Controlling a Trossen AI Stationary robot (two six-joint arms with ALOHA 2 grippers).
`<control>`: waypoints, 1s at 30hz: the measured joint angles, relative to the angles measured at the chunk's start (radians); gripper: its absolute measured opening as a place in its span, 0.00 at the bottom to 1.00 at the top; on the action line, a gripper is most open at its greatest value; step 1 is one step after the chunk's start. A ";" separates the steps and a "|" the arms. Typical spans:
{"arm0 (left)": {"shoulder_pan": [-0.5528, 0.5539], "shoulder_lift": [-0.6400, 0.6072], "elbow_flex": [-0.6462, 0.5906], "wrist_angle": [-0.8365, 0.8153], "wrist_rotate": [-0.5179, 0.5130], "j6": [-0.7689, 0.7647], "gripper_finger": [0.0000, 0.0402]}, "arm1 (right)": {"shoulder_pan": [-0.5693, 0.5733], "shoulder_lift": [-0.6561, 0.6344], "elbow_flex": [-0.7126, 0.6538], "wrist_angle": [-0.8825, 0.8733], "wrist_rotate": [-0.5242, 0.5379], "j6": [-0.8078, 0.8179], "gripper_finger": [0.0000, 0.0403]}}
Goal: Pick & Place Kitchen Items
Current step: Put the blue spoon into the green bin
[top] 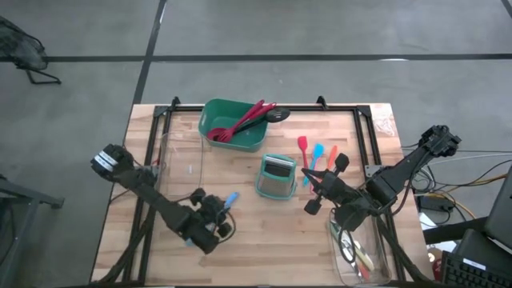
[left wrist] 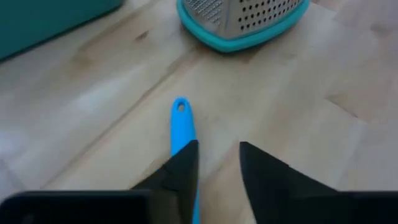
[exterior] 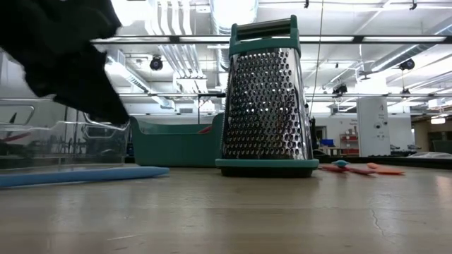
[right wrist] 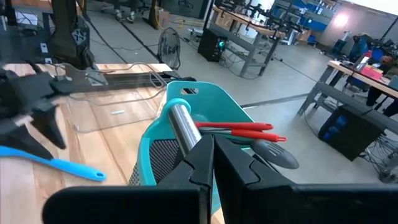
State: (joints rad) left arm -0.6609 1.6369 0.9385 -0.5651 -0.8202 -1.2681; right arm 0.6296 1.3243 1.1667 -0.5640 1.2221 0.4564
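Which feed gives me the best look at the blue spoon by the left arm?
The left wrist view: the blue spoon handle shows mid-frame, beside the left gripper fingers. The high view shows only a small tip, the low view an edge-on strip, and the right wrist view a length partly hidden by the left gripper.

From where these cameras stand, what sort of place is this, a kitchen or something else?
Probably a robotics lab or workshop, not a kitchen. Beyond the wooden table lie a bare concrete floor, workbenches loaded with equipment, and exposed ceiling pipes. The box grater is only practice material.
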 joint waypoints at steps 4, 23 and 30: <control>0.057 0.022 -0.004 0.015 0.025 0.026 0.45 | 0.000 0.000 0.000 0.000 0.000 0.000 0.02; 0.222 0.104 -0.008 0.042 0.352 0.131 0.50 | 0.000 0.000 -0.001 0.000 0.000 -0.004 0.02; 0.223 0.104 -0.009 0.089 0.374 0.173 0.28 | 0.000 0.000 -0.002 0.000 0.000 -0.004 0.02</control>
State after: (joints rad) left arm -0.4381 1.7412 0.9298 -0.4762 -0.4458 -1.0950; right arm 0.6296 1.3240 1.1646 -0.5637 1.2224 0.4522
